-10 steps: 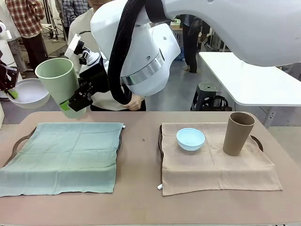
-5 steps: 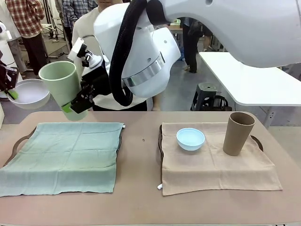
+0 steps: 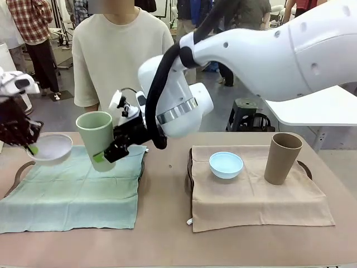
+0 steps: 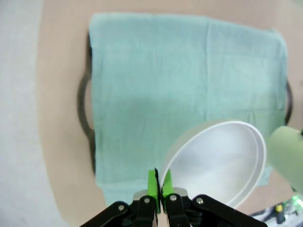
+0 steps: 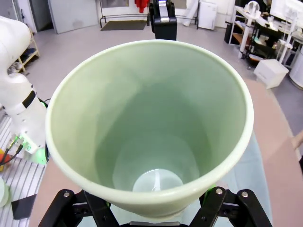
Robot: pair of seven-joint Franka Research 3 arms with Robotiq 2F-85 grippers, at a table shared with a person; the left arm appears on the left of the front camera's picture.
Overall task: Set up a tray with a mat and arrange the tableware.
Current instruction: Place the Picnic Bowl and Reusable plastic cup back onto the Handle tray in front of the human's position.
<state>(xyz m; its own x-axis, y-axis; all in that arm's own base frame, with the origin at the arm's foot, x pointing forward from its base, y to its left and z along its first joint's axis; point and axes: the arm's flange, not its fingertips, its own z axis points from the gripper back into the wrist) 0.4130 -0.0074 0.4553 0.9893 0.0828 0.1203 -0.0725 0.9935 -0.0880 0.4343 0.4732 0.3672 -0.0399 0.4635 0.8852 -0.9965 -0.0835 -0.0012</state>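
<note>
Lowered and swung toward the table middle since a second ago: the right arm (image 3: 268,50), now reaching across with the right gripper (image 3: 111,152) still well above the far right edge of the green mat (image 3: 72,184). Also lowered since then: the white bowl (image 3: 51,147), before held high at the left edge, now lower but still well above the far left part of the same mat. Unchanged on the right side.

Largest first. Wide brown table (image 3: 167,234) with two trays under cloths; dark handle of the left tray (image 3: 19,167) visible beside the green mat, and seen again in the left wrist view (image 4: 83,109). Tan mat (image 3: 251,195) covering the right tray. On that tan mat, standing upright near the far right corner, the tan-brown tumbler (image 3: 283,158); well to its left, the light blue bowl (image 3: 226,164).

Held tilted in the air, the pale green tumbler (image 3: 96,137), clamped low on its body by the right gripper; in the right wrist view, open mouth of the tumbler (image 5: 151,123) facing the camera, black fingers on both sides of its base.

Left gripper (image 3: 30,146) pinching the near rim of the white bowl (image 4: 218,161), green pads (image 4: 152,182) almost together with only the thin rim between them.

Behind the table, a person in a pale shirt (image 3: 122,50).
</note>
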